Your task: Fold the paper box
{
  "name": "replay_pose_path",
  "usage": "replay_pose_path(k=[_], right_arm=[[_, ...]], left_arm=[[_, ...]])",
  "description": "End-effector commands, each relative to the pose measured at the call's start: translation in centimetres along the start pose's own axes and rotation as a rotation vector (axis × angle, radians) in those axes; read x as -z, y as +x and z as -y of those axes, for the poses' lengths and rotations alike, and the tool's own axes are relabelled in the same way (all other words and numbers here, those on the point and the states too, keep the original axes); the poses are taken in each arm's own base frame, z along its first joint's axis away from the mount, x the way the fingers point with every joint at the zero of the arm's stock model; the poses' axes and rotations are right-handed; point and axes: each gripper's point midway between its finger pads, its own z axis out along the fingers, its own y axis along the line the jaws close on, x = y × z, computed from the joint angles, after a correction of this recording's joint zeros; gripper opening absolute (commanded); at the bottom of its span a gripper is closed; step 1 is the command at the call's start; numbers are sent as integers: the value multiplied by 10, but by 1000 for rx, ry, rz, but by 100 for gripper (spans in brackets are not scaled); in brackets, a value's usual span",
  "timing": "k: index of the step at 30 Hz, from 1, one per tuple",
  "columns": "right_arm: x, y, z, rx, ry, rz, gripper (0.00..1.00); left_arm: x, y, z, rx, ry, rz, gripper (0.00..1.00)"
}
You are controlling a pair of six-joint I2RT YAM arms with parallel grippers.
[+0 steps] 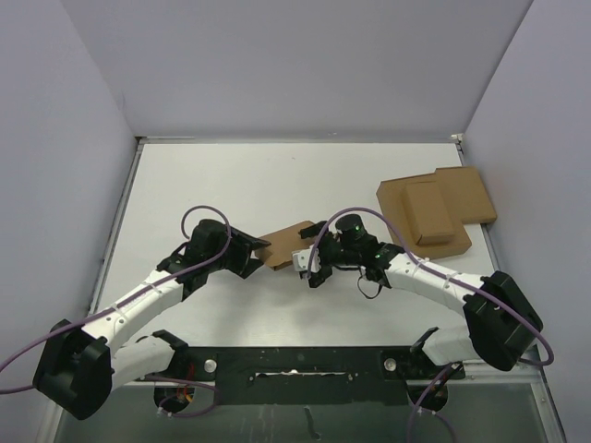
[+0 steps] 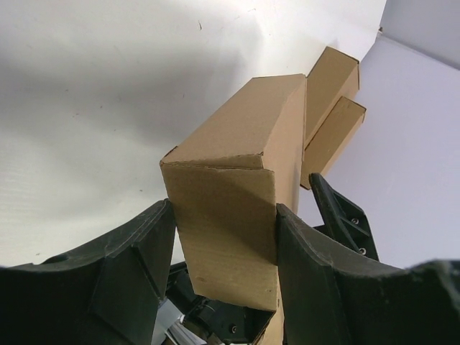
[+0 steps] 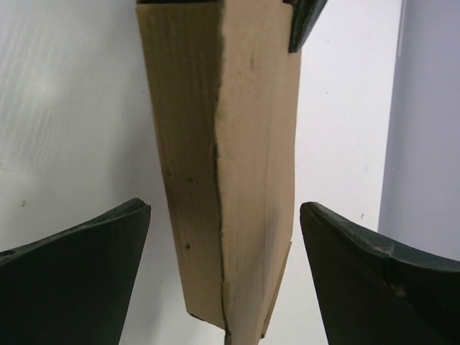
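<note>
White desk (image 1: 231,185), walls on three sides. Far right from me, a flat brown cardboard slab (image 1: 392,201) lies on it, overlapping a second flat cardboard piece (image 1: 473,194) behind it. The black mounting bar (image 1: 295,355) of my arms sits at the near edge.

Narrow, folded-up brown paper box (image 1: 288,244)

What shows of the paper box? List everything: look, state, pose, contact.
The paper box is a long, narrow rectangular form of plain brown cardboard, already folded into shape, stretched lengthwise between the two arms. A rough seam runs along one long face. The left gripper clamps one end, fingers pressed on opposite sides. The right gripper straddles the other end, open, with a gap on each side.
</note>
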Motion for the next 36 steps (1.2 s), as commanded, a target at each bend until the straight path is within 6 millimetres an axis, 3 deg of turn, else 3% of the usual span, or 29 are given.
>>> replay_pose_path(k=[1, 19, 29, 36], right_arm=[[-2, -4, 27, 51, 114, -10, 86], [0, -1, 33, 38, 163, -35, 50], [-2, -6, 30, -34, 124, -8, 41], [3, -3, 34, -101, 121, 1, 39]], left_arm=[[4, 2, 29, 10, 90, -13, 42], [3, 6, 42, 26, 142, -44, 49], [8, 9, 50, 12, 176, -69, 73], [26, 5, 59, -21, 212, -38, 84]])
